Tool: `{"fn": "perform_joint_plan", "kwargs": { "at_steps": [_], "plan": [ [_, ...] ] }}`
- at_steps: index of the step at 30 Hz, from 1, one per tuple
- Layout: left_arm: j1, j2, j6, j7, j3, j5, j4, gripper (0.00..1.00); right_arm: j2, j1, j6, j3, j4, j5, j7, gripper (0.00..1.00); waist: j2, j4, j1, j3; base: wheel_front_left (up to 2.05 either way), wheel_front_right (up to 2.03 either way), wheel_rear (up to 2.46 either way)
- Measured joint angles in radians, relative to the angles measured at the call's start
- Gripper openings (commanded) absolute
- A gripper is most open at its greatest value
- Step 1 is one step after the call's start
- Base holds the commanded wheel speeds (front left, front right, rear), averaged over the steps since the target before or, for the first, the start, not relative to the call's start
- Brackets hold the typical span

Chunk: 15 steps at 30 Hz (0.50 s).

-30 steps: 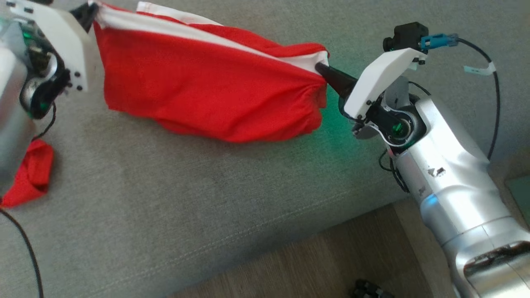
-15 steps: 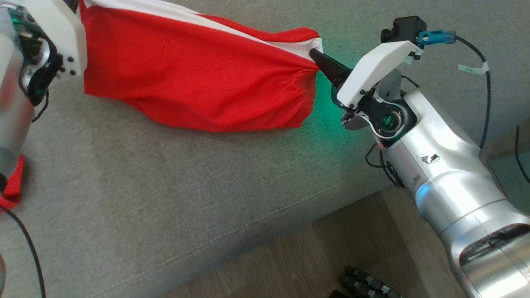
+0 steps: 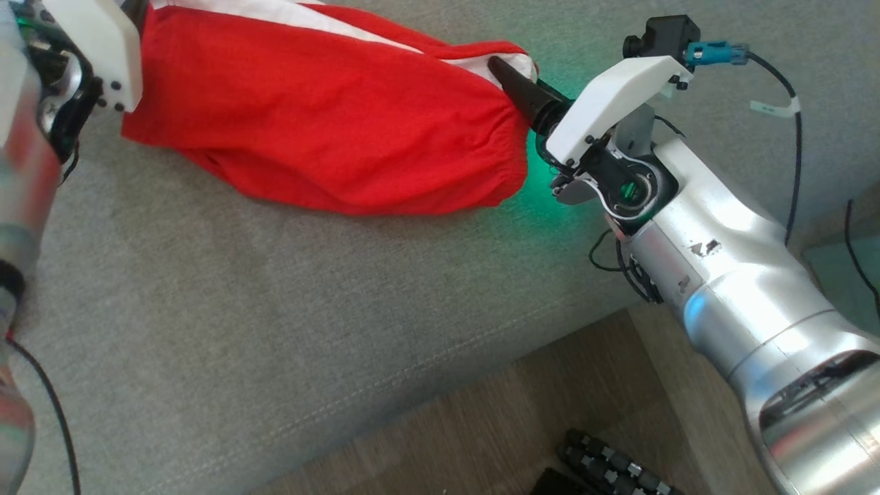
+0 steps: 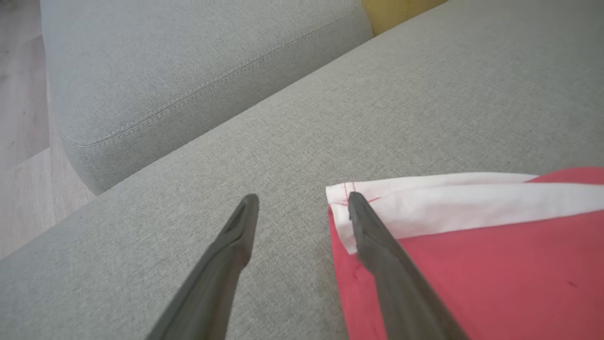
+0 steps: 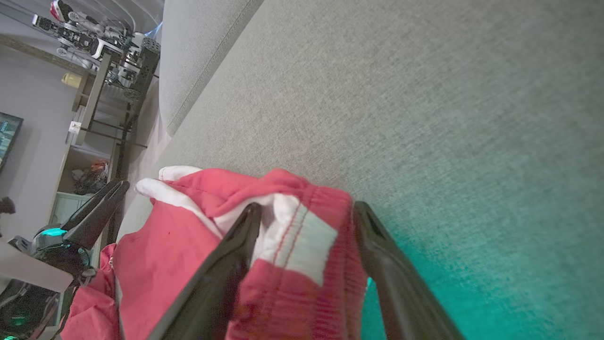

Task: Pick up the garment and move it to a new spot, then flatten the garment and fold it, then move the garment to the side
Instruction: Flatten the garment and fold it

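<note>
The garment (image 3: 330,117) is red with a white band and lies bunched lengthwise on the grey sofa seat (image 3: 275,330). My left gripper (image 4: 302,198) is open at the garment's left end. Its right finger (image 4: 377,245) lies over the white corner (image 4: 339,193), and bare seat shows between the fingers. My right gripper (image 5: 306,208) is open at the other end, with the gathered red and white corner (image 5: 297,236) lying loose between its fingers. In the head view my right gripper (image 3: 505,74) points into that end of the garment.
The sofa's front edge (image 3: 385,385) runs diagonally, with wooden floor (image 3: 550,399) below it and a black object (image 3: 605,467) on the floor. An armrest cushion (image 4: 188,71) rises beyond the left gripper. A shelf with equipment (image 5: 94,38) stands far behind.
Both grippers have gone from shut on the garment's ends to open. The stretched garment has sagged onto the seat. The head camera has shifted.
</note>
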State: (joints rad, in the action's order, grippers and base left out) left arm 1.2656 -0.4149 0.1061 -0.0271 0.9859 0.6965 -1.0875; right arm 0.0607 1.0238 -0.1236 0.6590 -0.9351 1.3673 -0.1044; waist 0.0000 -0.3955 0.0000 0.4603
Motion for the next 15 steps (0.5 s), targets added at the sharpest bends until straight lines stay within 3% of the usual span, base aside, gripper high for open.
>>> {"fn": "perform_joint_plan", "kwargs": {
  "at_steps": [5, 15],
  "plan": [
    [0.016, 0.034, 0.0, -0.084, -0.003, -0.003, -0.028, 1.0, -0.001, 0.024, 0.0, 0.036, -0.057, 0.019, 0.064, 1.0, 0.0, 0.025, 0.0, -0.004, 0.0, 0.0, 0.0],
    [-0.004, 0.091, -0.002, -0.213, -0.057, 0.032, -0.025, 1.0, 0.035, 0.052, 0.0, 0.056, -0.2, -0.08, 0.235, 1.0, 0.0, 0.107, 0.0, -0.081, 0.0, 0.0, 0.0]
  ]
}}
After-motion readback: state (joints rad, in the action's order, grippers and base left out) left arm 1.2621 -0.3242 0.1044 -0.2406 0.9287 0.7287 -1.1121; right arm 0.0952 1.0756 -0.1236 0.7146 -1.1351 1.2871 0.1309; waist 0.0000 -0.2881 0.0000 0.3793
